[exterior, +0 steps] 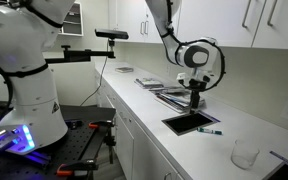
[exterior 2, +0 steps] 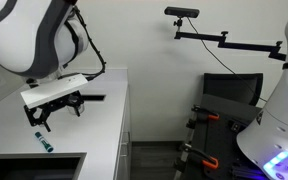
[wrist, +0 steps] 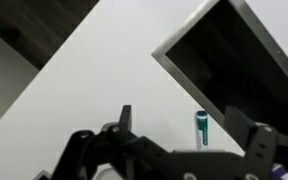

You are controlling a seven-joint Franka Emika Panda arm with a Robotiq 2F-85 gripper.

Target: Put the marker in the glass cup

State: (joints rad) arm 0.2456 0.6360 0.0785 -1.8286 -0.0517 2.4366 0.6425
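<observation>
The marker (exterior: 210, 131) is green with a dark cap and lies flat on the white counter, just beside the edge of a flat black tray (exterior: 180, 123). It also shows in an exterior view (exterior 2: 44, 142) and in the wrist view (wrist: 201, 128). My gripper (exterior: 195, 101) hangs open and empty a little above the marker; it shows in an exterior view (exterior 2: 42, 117) too. In the wrist view the marker lies between my spread fingers (wrist: 189, 126), nearer one finger. The glass cup (exterior: 246, 153) stands upright and empty nearer the counter's front end, apart from the marker.
The black tray (wrist: 246, 62) lies right beside the marker. Dark flat items and papers (exterior: 172, 93) lie farther back on the counter. The counter edge (exterior 2: 126, 120) drops off to one side. A camera on a boom (exterior 2: 182, 13) stands beyond the counter.
</observation>
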